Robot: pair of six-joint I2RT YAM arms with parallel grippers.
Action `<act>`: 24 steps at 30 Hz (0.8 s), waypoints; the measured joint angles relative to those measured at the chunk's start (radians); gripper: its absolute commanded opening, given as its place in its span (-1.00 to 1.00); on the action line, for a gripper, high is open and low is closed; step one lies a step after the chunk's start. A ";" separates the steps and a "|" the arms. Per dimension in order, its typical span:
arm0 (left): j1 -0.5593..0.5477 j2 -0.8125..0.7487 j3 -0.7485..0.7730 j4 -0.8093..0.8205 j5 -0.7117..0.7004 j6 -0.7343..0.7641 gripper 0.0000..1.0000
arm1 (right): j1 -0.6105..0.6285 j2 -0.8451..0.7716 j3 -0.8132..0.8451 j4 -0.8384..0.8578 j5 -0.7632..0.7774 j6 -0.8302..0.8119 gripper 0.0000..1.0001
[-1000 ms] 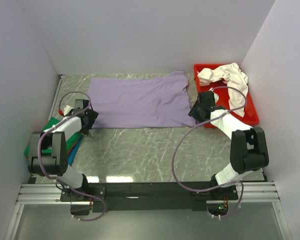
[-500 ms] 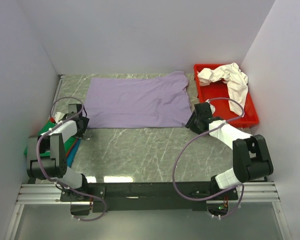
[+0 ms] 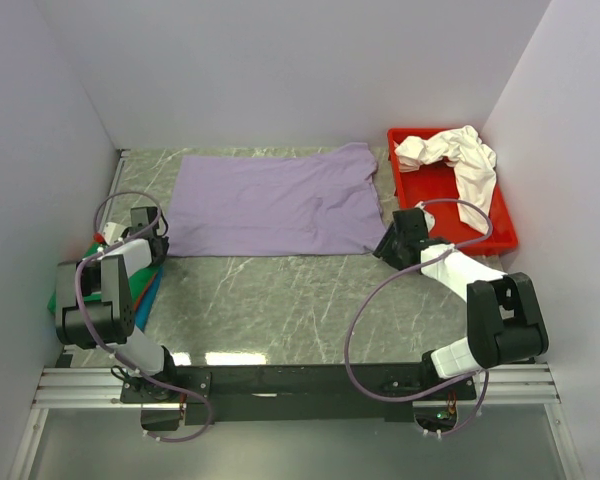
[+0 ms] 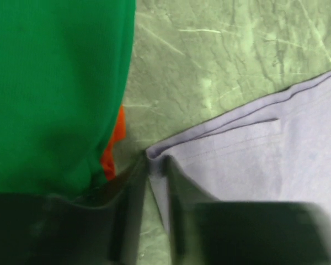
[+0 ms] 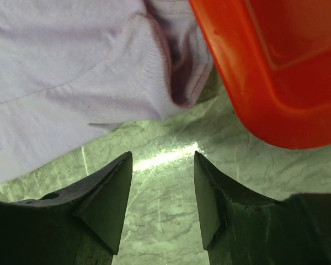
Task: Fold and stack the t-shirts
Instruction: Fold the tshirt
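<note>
Logging top: purple shirt (image 3: 270,205) flat at far centre of table (image 3: 280,300), left gripper (image 3: 160,245) at its near-left corner, right gripper (image 3: 383,247) at near-right beside tray (image 3: 435,190) | left wrist: jaws look clenched on corner hem | right wrist: jaws spread over bare table, short of hem | cloth light, limp, slippery: pinch hem corners

A: Shirt tally?
B: Five colours, one of each. Lavender shirt (image 3: 270,205), green shirt (image 4: 49,83), red-orange shirt (image 4: 113,149), blue shirt (image 3: 147,292) (edge only), white shirt (image 3: 460,155). The white is bunched, so I can't tell if it's one piece or more.
A: Hardware?
B: One red tray (image 3: 440,185). Two grippers: left gripper (image 4: 151,176), right gripper (image 5: 163,182). One table (image 3: 280,300).
</note>
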State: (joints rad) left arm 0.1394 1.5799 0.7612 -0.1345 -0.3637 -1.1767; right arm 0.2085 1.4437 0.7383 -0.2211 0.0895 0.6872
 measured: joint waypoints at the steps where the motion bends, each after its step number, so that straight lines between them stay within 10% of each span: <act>1: 0.002 0.000 0.000 0.000 0.001 0.004 -0.88 | -0.002 0.000 -0.002 0.000 0.000 0.000 0.12; 18: 0.004 0.000 -0.004 0.009 0.045 0.036 -0.99 | -0.036 0.117 0.076 0.009 0.016 0.011 0.06; 21: 0.004 0.000 -0.003 0.008 0.053 0.040 -0.99 | -0.036 0.129 0.088 -0.012 0.032 0.022 -0.17; 24: 0.004 -0.002 0.000 0.000 0.058 0.040 -0.99 | -0.036 0.137 0.100 -0.026 0.045 0.022 -0.83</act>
State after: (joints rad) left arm 0.1436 1.5784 0.7609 -0.1341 -0.3054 -1.1366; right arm 0.1722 1.5806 0.8383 -0.2474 0.1341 0.7094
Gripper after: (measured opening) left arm 0.015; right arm 0.273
